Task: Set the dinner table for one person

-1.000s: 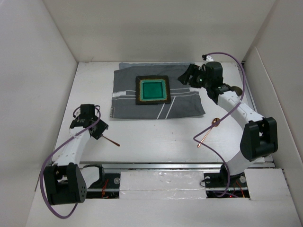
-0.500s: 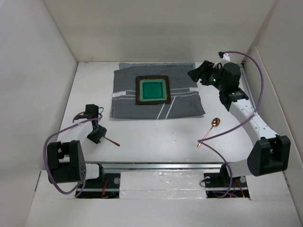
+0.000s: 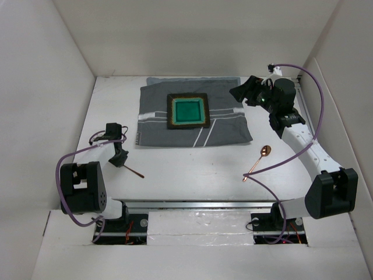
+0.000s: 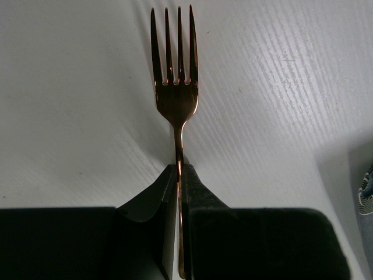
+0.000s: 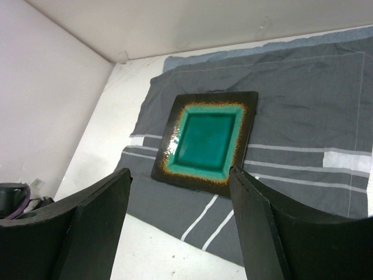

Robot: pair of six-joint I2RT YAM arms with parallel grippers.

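On the matte white table [image 3: 192, 169], a grey striped mat [image 3: 227, 128] is bearing a glossy square green plate [image 3: 187, 111], with a copper spoon [image 3: 256, 161] lying off its near right corner. The left gripper [image 4: 178, 175], low at the near left, is clamping a slim copper fork [image 4: 176, 93] by its handle. The right gripper [image 3: 240, 92] is hovering, jaws apart, beside the mat's right edge.

1. The dinner table [image 3: 192, 169] is a large, flat, matte white rectangle, lying level.
2. White wall panels [image 3: 35, 116] border it at 9, 12 and 3 o'clock; its near edge runs along 6 o'clock.
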